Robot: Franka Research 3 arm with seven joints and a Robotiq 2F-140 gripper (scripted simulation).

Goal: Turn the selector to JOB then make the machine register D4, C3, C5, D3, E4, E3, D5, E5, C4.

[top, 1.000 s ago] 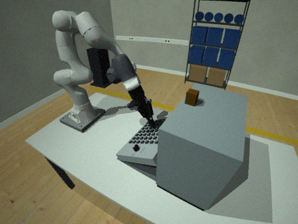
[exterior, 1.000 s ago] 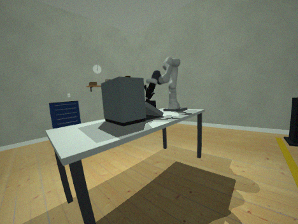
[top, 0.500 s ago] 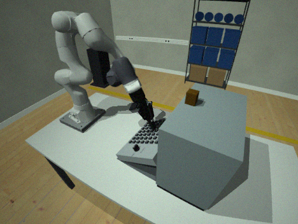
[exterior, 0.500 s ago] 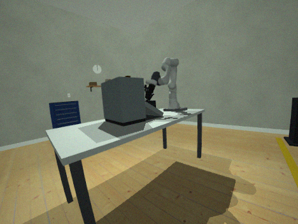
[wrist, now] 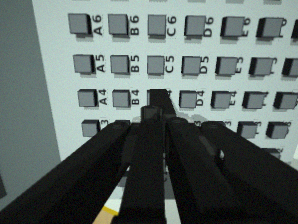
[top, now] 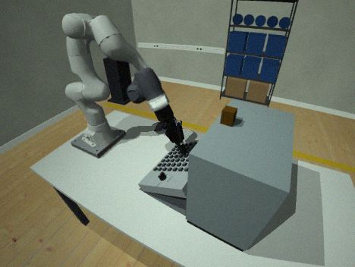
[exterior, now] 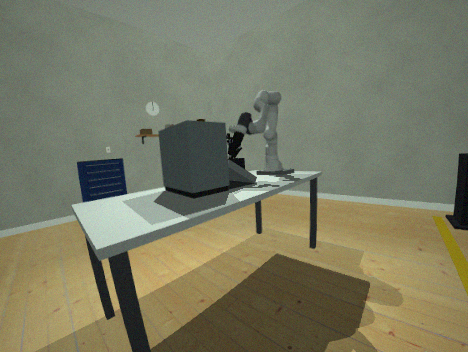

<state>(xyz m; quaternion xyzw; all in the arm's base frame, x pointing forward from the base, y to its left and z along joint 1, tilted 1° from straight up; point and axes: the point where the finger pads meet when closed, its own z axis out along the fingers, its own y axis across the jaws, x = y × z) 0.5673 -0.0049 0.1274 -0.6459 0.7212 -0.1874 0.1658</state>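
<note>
The machine's sloping keypad (top: 167, 168) (wrist: 50, 55) lies on the table against a big grey housing (top: 243, 167) (exterior: 192, 157). Its dark selector knob (top: 161, 176) sits at the near end of the panel. My gripper (top: 183, 149) (exterior: 234, 150) (wrist: 157, 102) is shut and empty, with its tip down on the keypad near the housing. In the wrist view the tip covers the key in column C, row 4, between key B4 (wrist: 121, 98) and key D4 (wrist: 188, 99), just below key C5 (wrist: 156, 65). No key looks lit. I cannot tell whether the tip presses the key.
A small brown box (top: 229, 115) stands on top of the housing. The arm's base (top: 96, 140) is bolted at the table's left. A shelf with blue boxes (top: 258, 49) and a black cabinet (top: 118, 81) stand behind.
</note>
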